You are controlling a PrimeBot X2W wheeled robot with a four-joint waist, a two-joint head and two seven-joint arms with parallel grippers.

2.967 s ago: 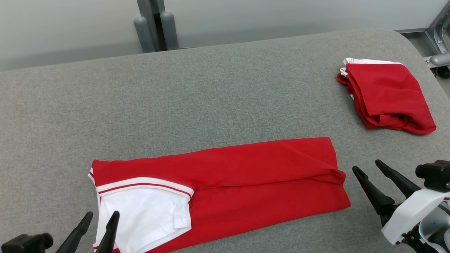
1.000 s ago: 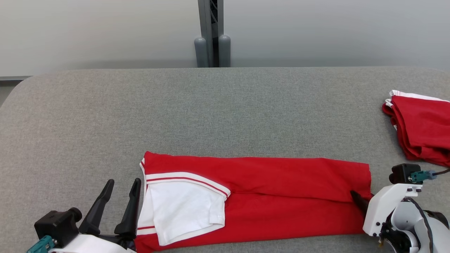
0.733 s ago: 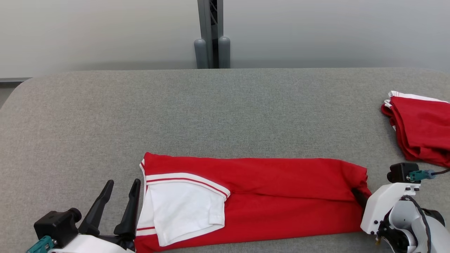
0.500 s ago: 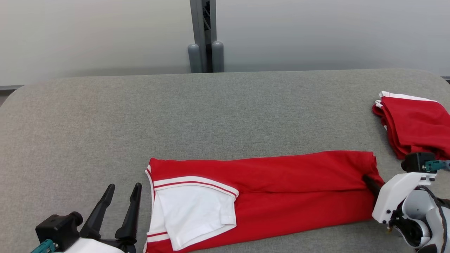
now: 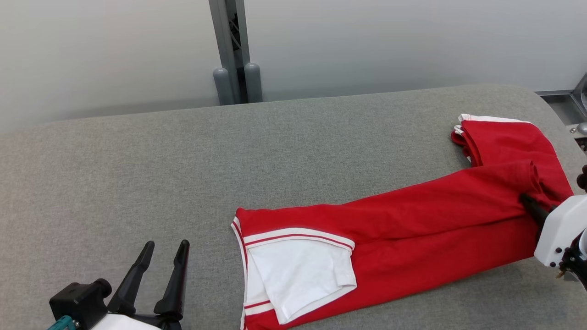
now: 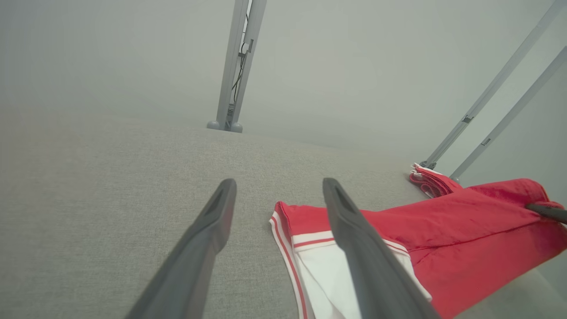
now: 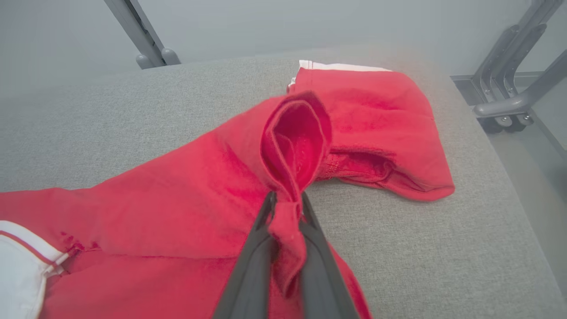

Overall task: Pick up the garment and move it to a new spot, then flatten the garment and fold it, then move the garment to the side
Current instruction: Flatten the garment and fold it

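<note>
The garment [image 5: 412, 229] is red, folded into a long strip, with a white, red-striped part at its left end. It lies across the grey table [image 5: 183, 160]. My right gripper [image 5: 527, 201] is shut on the strip's right end and holds that end raised off the table. In the right wrist view the pinched cloth [image 7: 292, 146] bulges into a loop above the closed fingertips [image 7: 285, 199]. My left gripper [image 5: 166, 245] stands open at the lower left, apart from the garment's left edge. The left wrist view shows these open fingers [image 6: 279, 184] with the white part [image 6: 328, 283] behind the right one.
A second red garment [image 5: 504, 137], folded with white trim, lies at the table's far right, just behind the lifted end. Grey posts [image 5: 234, 82] stand behind the table, and a metal frame [image 7: 509, 102] stands off its right edge.
My right gripper has shut on the garment's right end and dragged it up and right toward the folded pile. The left end slid away from my left gripper. The camera has turned too.
</note>
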